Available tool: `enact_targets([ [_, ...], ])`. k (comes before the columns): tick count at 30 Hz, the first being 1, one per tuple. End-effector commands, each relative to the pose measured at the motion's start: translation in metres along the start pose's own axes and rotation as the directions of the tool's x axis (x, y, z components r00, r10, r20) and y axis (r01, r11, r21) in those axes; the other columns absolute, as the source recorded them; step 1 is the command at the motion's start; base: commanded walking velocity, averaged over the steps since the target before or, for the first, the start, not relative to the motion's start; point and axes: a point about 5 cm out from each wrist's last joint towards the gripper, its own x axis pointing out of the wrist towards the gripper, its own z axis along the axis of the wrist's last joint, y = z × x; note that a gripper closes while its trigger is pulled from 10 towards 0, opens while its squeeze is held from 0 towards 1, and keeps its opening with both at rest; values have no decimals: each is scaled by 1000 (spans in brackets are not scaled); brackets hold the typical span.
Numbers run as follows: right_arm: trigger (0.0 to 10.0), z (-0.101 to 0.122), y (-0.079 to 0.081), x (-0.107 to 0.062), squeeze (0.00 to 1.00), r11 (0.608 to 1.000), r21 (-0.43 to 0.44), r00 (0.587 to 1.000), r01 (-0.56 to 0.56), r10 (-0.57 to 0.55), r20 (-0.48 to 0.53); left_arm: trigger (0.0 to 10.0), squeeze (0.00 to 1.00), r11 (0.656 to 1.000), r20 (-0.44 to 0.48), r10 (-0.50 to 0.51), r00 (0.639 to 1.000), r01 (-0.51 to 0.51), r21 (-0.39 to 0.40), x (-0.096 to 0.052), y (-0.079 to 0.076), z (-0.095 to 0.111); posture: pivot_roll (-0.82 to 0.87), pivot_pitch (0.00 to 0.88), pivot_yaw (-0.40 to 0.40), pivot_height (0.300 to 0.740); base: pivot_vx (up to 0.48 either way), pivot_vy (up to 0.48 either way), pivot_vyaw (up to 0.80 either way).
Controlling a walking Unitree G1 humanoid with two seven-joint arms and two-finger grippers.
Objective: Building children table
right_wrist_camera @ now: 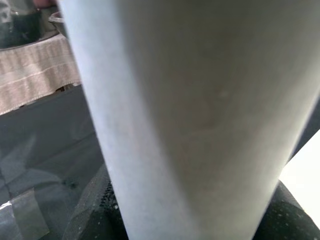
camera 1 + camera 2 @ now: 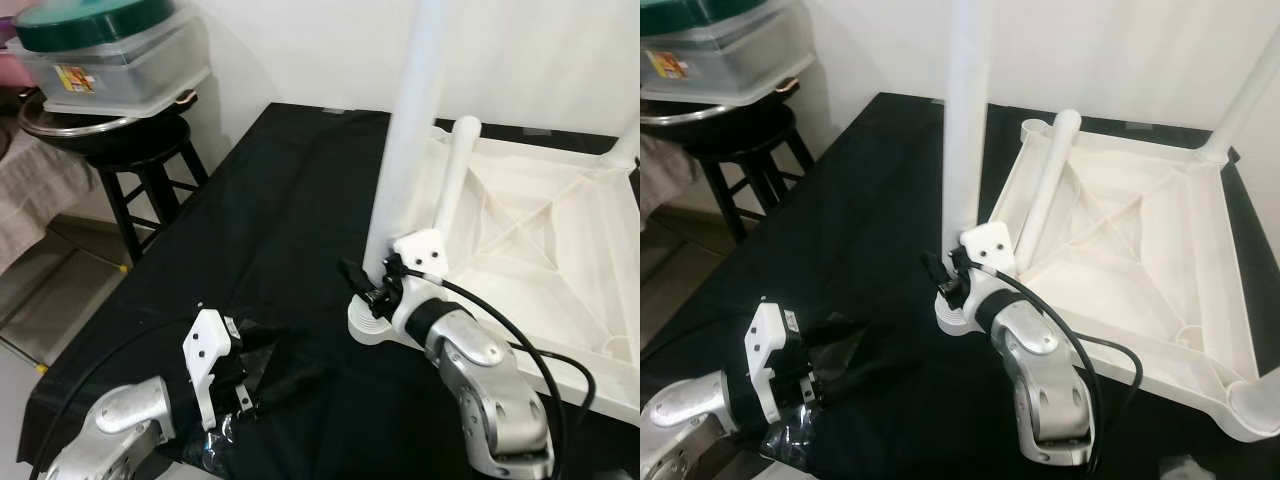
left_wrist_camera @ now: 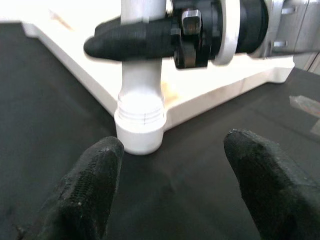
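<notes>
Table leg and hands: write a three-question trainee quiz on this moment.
1. True or false: the right hand is shut on the upright white table leg.
2. Where does the leg's threaded foot stand? A) in a corner socket of the tabletop B) on the black cloth beside the upturned tabletop C) on the stool
3. Fill in: the left hand is ____, holding nothing.

Key: 1 true; 2 A; 3 open
</notes>
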Motion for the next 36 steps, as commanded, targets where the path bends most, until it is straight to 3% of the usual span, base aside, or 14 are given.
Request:
enact_targets([
  [1,0,-40,-13,-3,0,994,63,974,86,-71,-213,10000,0,999,-2,-2,1000,2,-33,1,-2,-6,7,186,26,740,0,0,0],
  [2,0,-40,-13,-3,0,994,63,974,86,-71,-213,10000,0,999,-2,-2,1000,2,-33,1,-2,-6,7,186,26,740,0,0,0],
  [3,10000,-38,-11,-4,0,991,65,972,114,-97,-216,10000,0,999,-1,1,1000,-1,-35,2,-2,-6,7,186,26,740,0,0,0],
  [5,10000,-27,-14,-3,0,989,80,981,125,-112,-158,10000,0,998,-4,48,999,-49,-44,3,-1,-9,6,184,31,740,0,0,0],
  [6,10000,-22,-15,-2,1000,987,92,985,130,-117,-130,10000,0,996,-6,68,998,-68,-51,4,0,-10,9,184,31,740,0,0,0],
  [10,10000,-14,-16,-1,1000,989,109,994,95,-88,-69,10000,0,994,-8,94,996,-94,-62,5,1,-12,6,183,33,740,0,0,0],
  [19,10000,-24,15,-17,1000,982,106,987,-154,158,-27,10000,0,983,-43,160,986,-163,-86,10,5,-24,8,171,52,740,0,0,0],
  [23,10000,-25,15,-19,1000,980,109,985,-164,169,-30,10000,0,982,-47,163,986,-166,-87,11,4,-25,8,170,53,740,0,0,0],
  [28,10000,-26,8,-45,1000,946,151,954,-286,296,-47,10000,0,978,-62,176,982,-181,-99,11,5,-28,8,160,51,740,0,0,0],
  [32,10000,-26,9,-52,996,936,152,943,-319,329,-44,10000,0,976,-66,184,981,-190,-103,11,5,-29,5,160,53,740,0,0,0],
  [33,10000,-27,9,-56,678,931,149,937,-334,345,-51,10000,0,975,-71,189,979,-196,-104,11,6,-30,1,158,52,740,0,0,0],
  [34,10000,-29,10,-59,678,928,147,934,-342,354,-58,10000,0,974,-74,193,978,-200,-105,12,6,-30,1,158,52,740,0,0,0],
  [35,10000,-30,11,-60,506,926,147,931,-347,359,-62,10000,0,974,-76,195,978,-202,-105,12,6,-31,1,158,52,740,0,0,0],
  [36,10000,-30,11,-60,506,926,147,931,-347,359,-62,10000,0,974,-76,195,978,-202,-105,12,6,-31,1,158,52,740,0,0,0],
])
